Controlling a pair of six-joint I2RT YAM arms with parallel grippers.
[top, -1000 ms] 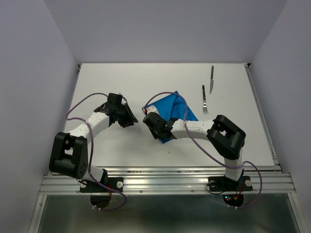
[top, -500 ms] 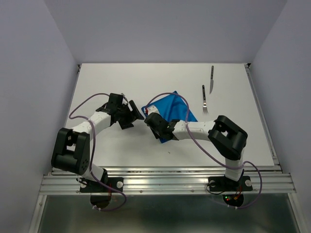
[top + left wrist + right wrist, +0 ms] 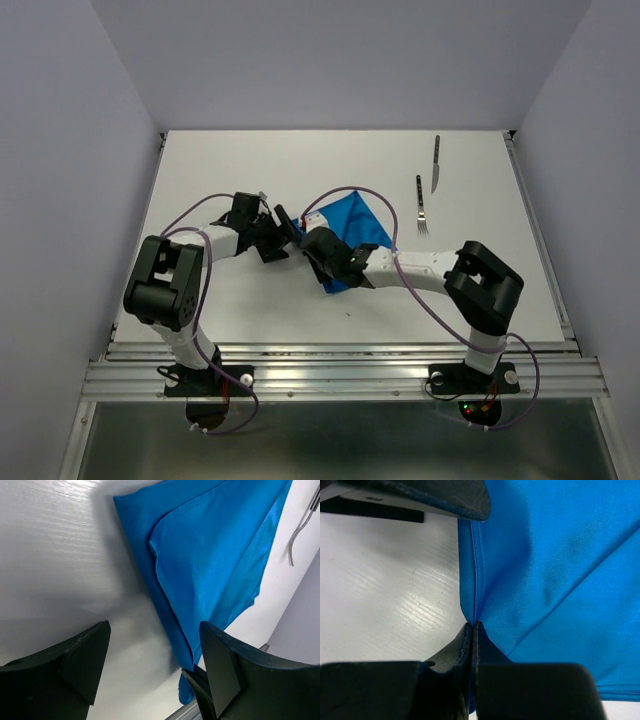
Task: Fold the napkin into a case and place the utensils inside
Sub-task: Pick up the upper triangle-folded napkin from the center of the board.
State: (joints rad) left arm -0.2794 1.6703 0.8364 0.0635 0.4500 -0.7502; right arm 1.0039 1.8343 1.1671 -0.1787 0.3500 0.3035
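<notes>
The blue napkin [image 3: 355,222] lies in the middle of the table, one layer folded over another [image 3: 210,555]. My right gripper [image 3: 472,626] is shut on its left edge, with cloth [image 3: 560,555] puckering into the jaws. In the top view this gripper [image 3: 307,244] sits on the napkin's left edge, nearer its front corner. My left gripper [image 3: 285,237] is open just left of it, fingers [image 3: 80,660] straddling the napkin's edge and holding nothing. The fork [image 3: 421,205] and the knife [image 3: 436,163] lie apart at the back right, clear of the cloth.
The white table [image 3: 240,160] has raised rails on its left and right sides. Grey walls close it in behind and beside. The right arm's cable loops above the table's centre, the left arm's above its left side. The left gripper's finger [image 3: 435,495] is close behind and to the left of the right gripper.
The left gripper has moved right to the napkin's left edge and opened wide. The right gripper has shut on that edge and shifted slightly toward the back.
</notes>
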